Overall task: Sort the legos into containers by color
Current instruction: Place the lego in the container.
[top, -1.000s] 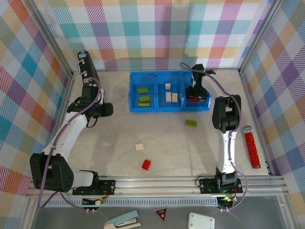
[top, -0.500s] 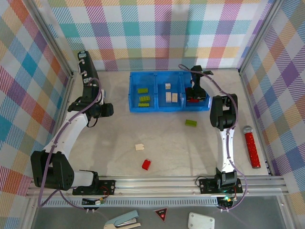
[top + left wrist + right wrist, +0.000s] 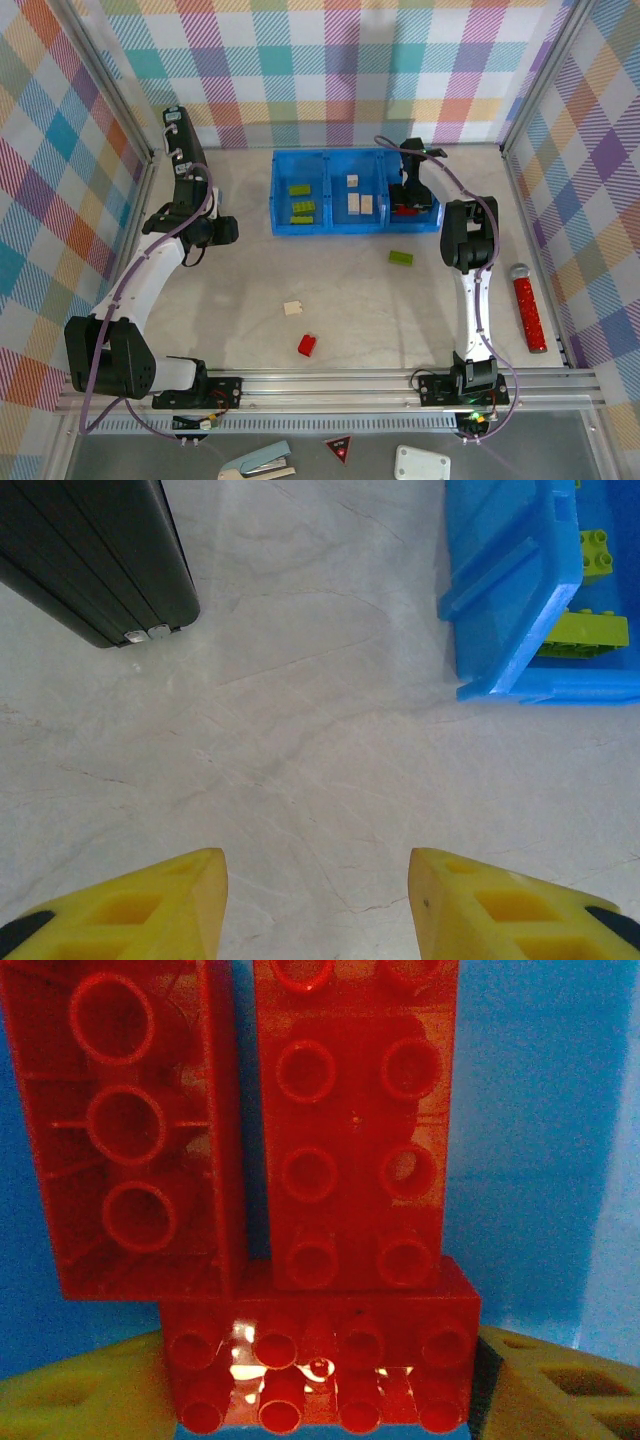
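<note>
Setting a red brick into the end compartment

Logging right hand (image 3: pixel 408 195) low inside the right end compartment of the blue tray (image 3: pixel 355 229), opening around a red brick (image 3: pixel 320 1360); no gap seen at either yellow finger in the wrist view. Counting two more red bricks (image 3: pixel 350 1130) just beyond it on the tray floor, side by side, one studs up, one hollow side up, the studded one touching the first brick or near enough. Finding green bricks (image 3: pixel 301 205) in the left compartment, cream bricks (image 3: pixel 360 202) in the middle. Placing left hand (image 3: pixel 222 231) over bare counter (image 3: pixel 250 280) off the tray's left end, half open, holding nothing, black device (image 3: pixel 90 560) beyond it. Marking three strays on the counter, well apart: loose green brick (image 3: pixel 401 258) nearest the tray, loose cream brick (image 3: pixel 293 308), loose red brick (image 3: pixel 308 345) toward the near edge.

Judging the risks from here:
- dropping from height: could bounce off the two neighbours and hop the wall
- opening too little before lifting: could lift the brick out with the hand
- pulling away crooked: could catch a finger on the tray wall and shove the tray, spilling sorted bricks
</note>
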You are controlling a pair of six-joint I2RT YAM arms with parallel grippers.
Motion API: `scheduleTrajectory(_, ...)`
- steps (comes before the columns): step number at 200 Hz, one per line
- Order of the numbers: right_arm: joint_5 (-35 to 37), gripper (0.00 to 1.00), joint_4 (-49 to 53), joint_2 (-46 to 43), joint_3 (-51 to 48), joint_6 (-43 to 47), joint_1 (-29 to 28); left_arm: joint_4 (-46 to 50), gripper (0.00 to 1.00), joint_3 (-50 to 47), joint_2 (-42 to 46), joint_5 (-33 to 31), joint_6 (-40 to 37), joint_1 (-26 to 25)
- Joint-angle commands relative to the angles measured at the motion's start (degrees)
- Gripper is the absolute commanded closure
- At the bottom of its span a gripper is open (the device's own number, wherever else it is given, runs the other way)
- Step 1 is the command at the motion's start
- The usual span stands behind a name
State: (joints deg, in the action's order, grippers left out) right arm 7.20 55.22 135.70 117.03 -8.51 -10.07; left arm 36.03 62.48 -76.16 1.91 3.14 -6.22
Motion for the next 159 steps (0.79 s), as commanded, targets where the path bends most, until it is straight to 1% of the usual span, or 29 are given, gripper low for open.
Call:
scheduleTrajectory(1, -0.5, 0.28, 2.17, -3.1, 0.76, -0.36, 0.39, 1.3, 0.49, 1.15, 1.28, 0.06, -0.94, 0.59)
scheduleTrajectory(80, -0.37, 0.28, 2.5, -10.02, -3.72, -1.24, 0.34, 0.91, 0.49, 0.7, 2.76, 1.24, -0.5, 0.59)
scheduleTrajectory(129, -0.54, 0.28, 2.39, -16.27, -8.9, -2.34, 0.22, 0.73, 0.49, 0.5, 3.55, 2.17, 0.02, 0.59)
scheduleTrajectory(159, -0.55, 0.28, 1.93, -21.51, -13.99, -3.58, 0.02, 0.64, 0.49, 0.28, 4.14, 2.81, 0.29, 0.59)
